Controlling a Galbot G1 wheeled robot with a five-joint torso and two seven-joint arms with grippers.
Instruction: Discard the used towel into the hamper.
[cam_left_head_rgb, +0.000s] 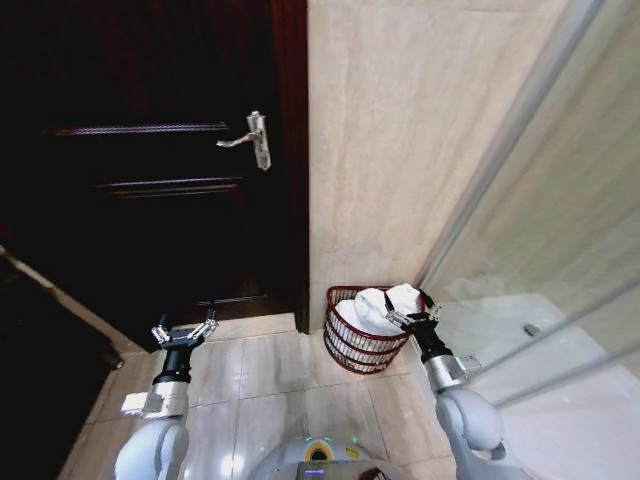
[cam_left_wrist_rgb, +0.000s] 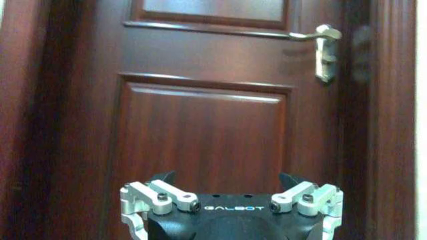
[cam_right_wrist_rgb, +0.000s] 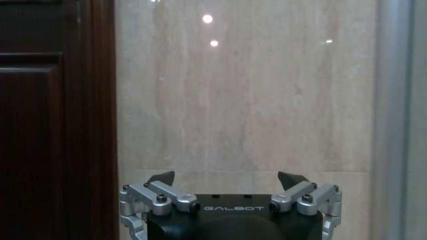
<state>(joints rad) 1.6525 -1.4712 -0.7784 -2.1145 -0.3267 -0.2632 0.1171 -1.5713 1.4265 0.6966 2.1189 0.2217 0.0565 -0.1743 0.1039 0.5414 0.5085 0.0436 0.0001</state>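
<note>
The hamper (cam_left_head_rgb: 352, 352), a round dark red wire basket, stands on the tiled floor against the beige wall, beside the door frame. A white towel (cam_left_head_rgb: 372, 308) lies bunched inside it, rising above the rim. My right gripper (cam_left_head_rgb: 412, 310) hovers open well above the hamper and towel, with nothing between its fingers. In the right wrist view my right gripper (cam_right_wrist_rgb: 227, 178) faces the beige wall, jaws spread apart. My left gripper (cam_left_head_rgb: 184, 331) is held open over the floor before the dark door. In the left wrist view my left gripper (cam_left_wrist_rgb: 228, 179) points at the door.
A dark wooden door (cam_left_head_rgb: 150, 160) with a silver lever handle (cam_left_head_rgb: 252, 138) fills the left; the same handle (cam_left_wrist_rgb: 321, 50) appears from the left wrist. A glass shower partition (cam_left_head_rgb: 540, 230) with a metal frame runs along the right. Open tiled floor (cam_left_head_rgb: 270, 380) lies between my arms.
</note>
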